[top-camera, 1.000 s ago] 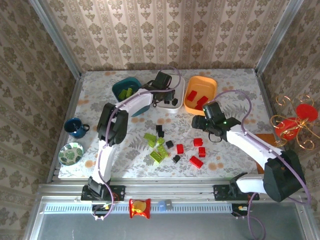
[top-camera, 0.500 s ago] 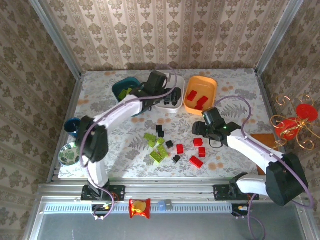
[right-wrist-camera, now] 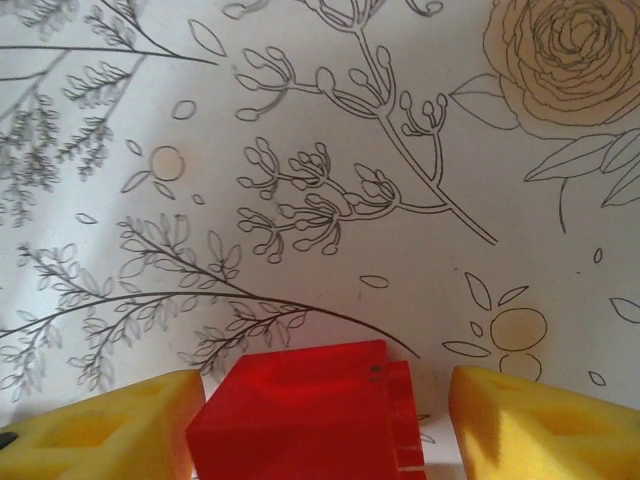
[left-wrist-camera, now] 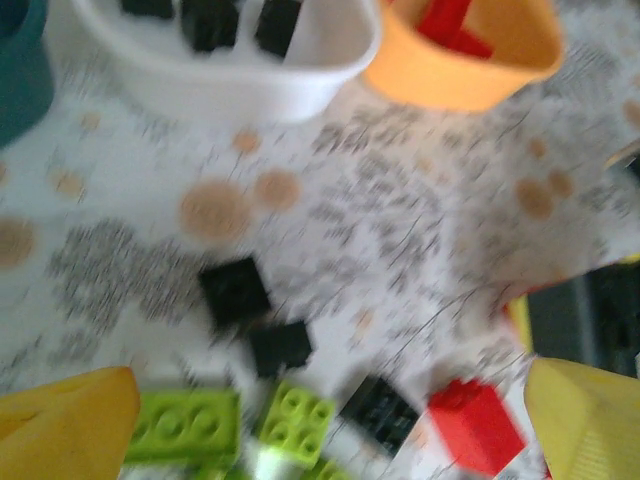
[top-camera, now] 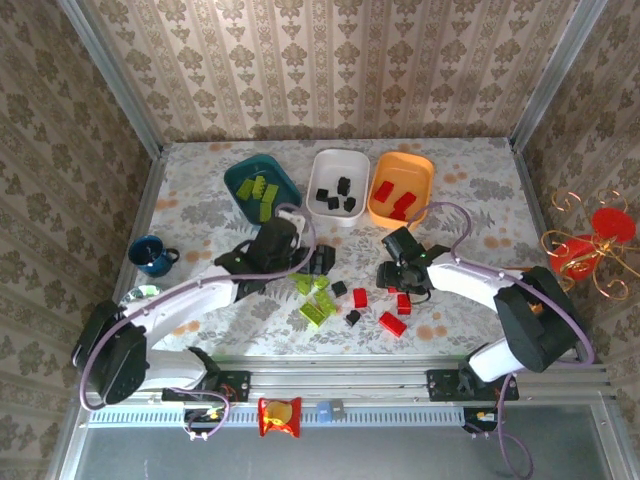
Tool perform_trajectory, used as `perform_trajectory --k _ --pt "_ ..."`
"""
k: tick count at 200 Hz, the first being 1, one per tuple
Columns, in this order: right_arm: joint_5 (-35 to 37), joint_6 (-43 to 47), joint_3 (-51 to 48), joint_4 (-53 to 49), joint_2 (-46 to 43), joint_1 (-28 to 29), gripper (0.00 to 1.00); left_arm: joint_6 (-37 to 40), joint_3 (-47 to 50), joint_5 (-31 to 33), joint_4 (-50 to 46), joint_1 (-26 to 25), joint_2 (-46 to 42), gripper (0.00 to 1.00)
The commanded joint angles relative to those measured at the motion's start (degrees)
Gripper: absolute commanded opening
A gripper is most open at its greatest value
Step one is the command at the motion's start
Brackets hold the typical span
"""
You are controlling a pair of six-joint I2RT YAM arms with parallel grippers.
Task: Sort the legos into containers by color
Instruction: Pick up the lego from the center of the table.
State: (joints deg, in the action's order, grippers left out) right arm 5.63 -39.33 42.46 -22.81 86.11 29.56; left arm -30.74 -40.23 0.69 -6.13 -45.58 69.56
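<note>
Right hand (right-wrist-camera: 322, 425) low astride red brick (right-wrist-camera: 290, 405), left hand (left-wrist-camera: 327, 415) at full spread.

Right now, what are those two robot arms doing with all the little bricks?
They are sorting bricks by colour. The teal tray holds green bricks, the white tray black bricks, and the orange tray red bricks. The right pincer straddles one red block on the table, with a gap on one side. The left pincer hangs open and empty over loose bricks waiting to be sorted.
</note>
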Motion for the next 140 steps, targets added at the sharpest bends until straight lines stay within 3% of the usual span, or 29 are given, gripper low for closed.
perform_trajectory --k 1,66,102,140 --pt "1.0 -0.8 -0.3 0.9 1.2 0.3 0.62 -2.8 3.3 1.8 1.7 1.4 -3.8 1.00" --pt "0.3 2.0 0.9 1.1 -5.1 0.7 0.28 -2.5 8.6 3.7 -0.2 4.7 -7.5 1.00" --pt "1.4 5.9 9.1 -2.3 -8.9 -1.0 0.23 -1.5 9.4 5.3 -1.1 5.0 -9.9 1.00" --pt "6.1 9.6 21.8 -2.3 -1.8 -5.4 0.23 -1.4 9.8 4.8 -2.0 5.5 -11.4 1.00"
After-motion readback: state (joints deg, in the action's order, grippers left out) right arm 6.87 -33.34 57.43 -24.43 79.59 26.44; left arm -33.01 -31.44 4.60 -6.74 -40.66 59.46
